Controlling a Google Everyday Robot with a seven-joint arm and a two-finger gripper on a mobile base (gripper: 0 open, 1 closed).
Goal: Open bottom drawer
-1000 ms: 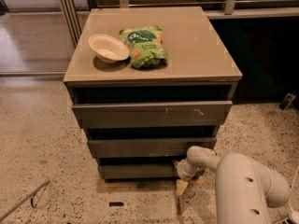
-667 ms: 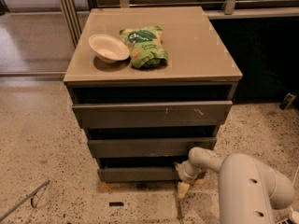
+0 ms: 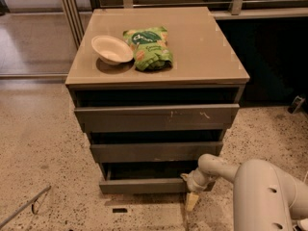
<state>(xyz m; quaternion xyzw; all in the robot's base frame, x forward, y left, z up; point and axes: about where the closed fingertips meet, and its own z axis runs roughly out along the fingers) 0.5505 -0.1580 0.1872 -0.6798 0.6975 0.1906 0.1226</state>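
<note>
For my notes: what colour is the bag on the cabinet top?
The bag is mostly green, camera view; the gripper is by the bottom drawer.

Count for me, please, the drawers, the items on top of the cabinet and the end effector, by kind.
Drawers: 3 (top drawer, middle drawer, bottom drawer)
White bowl: 1
Green snack bag: 1
End effector, low at the bottom drawer's right end: 1
Total: 6

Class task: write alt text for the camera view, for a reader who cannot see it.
A white robot arm reaches from the lower right, its pincer at the right end of the bottom drawer, lowest of three in a grey cabinet. On top sit a white bowl and a green bag.
</note>
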